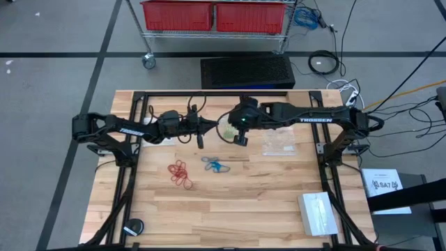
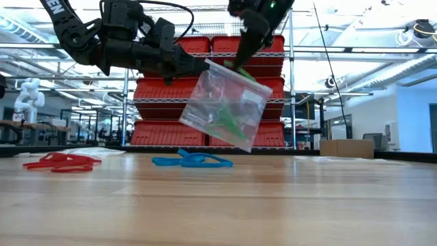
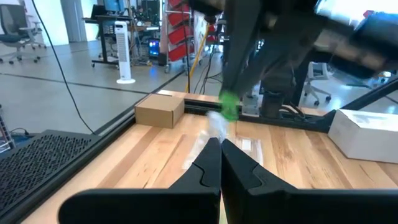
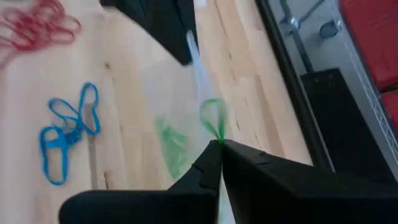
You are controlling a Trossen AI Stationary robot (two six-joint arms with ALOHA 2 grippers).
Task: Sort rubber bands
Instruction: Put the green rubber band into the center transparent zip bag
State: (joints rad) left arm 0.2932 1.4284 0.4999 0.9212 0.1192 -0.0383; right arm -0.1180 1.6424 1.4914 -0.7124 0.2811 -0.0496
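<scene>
Two arms are holding a clear bag (image 2: 225, 102) in the air above the far middle of the surface (image 1: 237, 202), so that its mouth is staying reachable while green rubber bands (image 2: 229, 121) are going in. The left gripper (image 2: 203, 65) is pinching one upper corner of the bag between pressed-together jaws; this is keeping the bag hanging tilted, well clear of the wood. The right gripper (image 2: 240, 65) is coming down from above with jaws closed on a green band (image 4: 213, 123) at the bag's top edge, apparently feeding it through the opening. More green loops are lying inside the bag, low down, which suggests the green group is nearly bagged.

The red rubber bands (image 1: 180, 173) are resting loose on the surface, toward the left arm's side. The blue rubber bands (image 1: 215, 166) are lying just beside them, nearer the middle, and both clusters are apart from the raised bag, probably awaiting their own bags. A second clear bag (image 1: 279, 143) is lying flat below the right arm, within easy reach for the next colour. A white box (image 1: 317, 213) is sitting at the near right corner.
</scene>
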